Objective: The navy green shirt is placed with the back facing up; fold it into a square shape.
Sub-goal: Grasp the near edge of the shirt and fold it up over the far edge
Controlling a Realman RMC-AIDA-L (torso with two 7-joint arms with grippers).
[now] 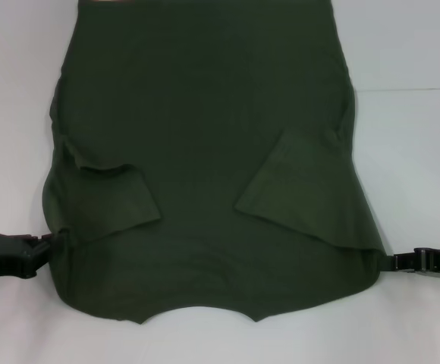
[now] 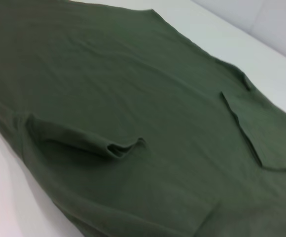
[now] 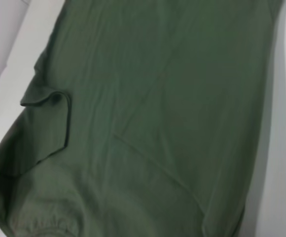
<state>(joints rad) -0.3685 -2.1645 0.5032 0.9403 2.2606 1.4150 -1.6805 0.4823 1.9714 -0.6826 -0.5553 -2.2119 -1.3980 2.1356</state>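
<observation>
1. Head view: the navy green shirt (image 1: 205, 152) lies spread flat on the white surface (image 1: 410, 152), plain side up, with the curved neckline at the near edge and the hem running out of view at the far edge.
2. Both short sleeves are folded inward onto the shirt's body: the left sleeve (image 1: 114, 201) sits as a rumpled flap near the shirt's left edge, and the right sleeve (image 1: 296, 189) forms a flatter, angled flap near the shirt's right edge.
3. The left pincer (image 1: 49, 244) is at the shirt's left shoulder, its black body touching the cloth edge; its fingers are clamped on the fabric.
4. The right pincer (image 1: 391, 261) is at the shirt's right shoulder, its tip meeting the cloth edge; its fingers are clamped on the fabric too.
5. In the left wrist view, the left sleeve (image 2: 84, 140) shows a raised, rolled lip standing a little off the shirt (image 2: 133, 74).
6. In the right wrist view, the shirt (image 3: 182, 98) fills most of the picture, with a long diagonal crease crossing it.
</observation>
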